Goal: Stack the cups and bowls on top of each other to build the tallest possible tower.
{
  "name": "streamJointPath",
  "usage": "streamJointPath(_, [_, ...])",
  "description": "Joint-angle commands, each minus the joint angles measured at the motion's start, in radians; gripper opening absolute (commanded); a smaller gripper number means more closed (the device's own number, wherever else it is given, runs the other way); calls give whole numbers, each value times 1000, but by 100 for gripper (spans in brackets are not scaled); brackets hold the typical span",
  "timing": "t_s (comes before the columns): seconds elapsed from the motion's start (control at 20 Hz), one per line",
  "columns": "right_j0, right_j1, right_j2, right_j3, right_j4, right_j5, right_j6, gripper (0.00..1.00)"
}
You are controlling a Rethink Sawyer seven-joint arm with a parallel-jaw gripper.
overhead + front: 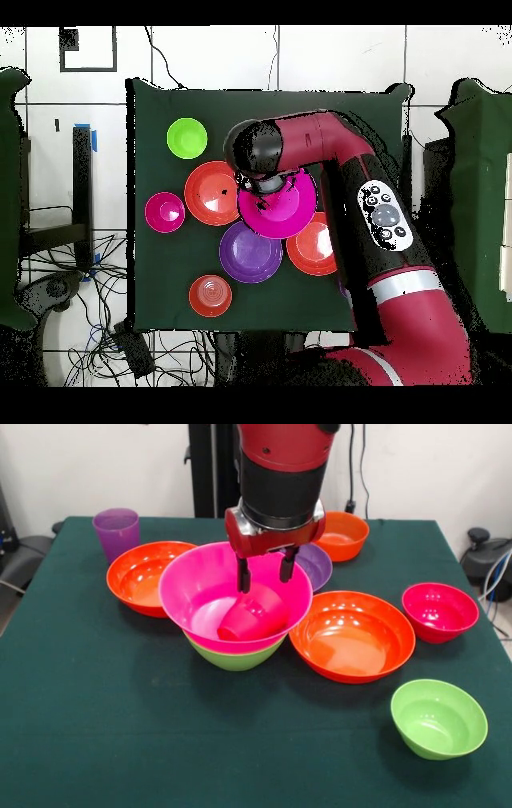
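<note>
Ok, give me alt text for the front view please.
The gripper, fingers open, hangs over a hot pink bowl nested on a lime green bowl, above a red-pink cup lying on its side. Orange, purple, pink and green bowls surround it on the green table.

Bright, even overhead light; glossy bowls [352, 636] show glare, shadows soft.

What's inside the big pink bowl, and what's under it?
Inside the pink bowl lies a red-pink cup, tipped on its side. The open pincer hangs just above. Under it sits a green bowl; only its lower part shows, so its inside is hidden.
</note>
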Motion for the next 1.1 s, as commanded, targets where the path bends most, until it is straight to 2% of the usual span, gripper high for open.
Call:
streamJointPath(0.05, [38,79,11,73,-61,-93,-122,100])
streamJointPath(0.8, [50,121,-17,74,-81,-164,-100,100])
streamJointPath(1.1, [34,110,-16,93,-79,-179,-114,100])
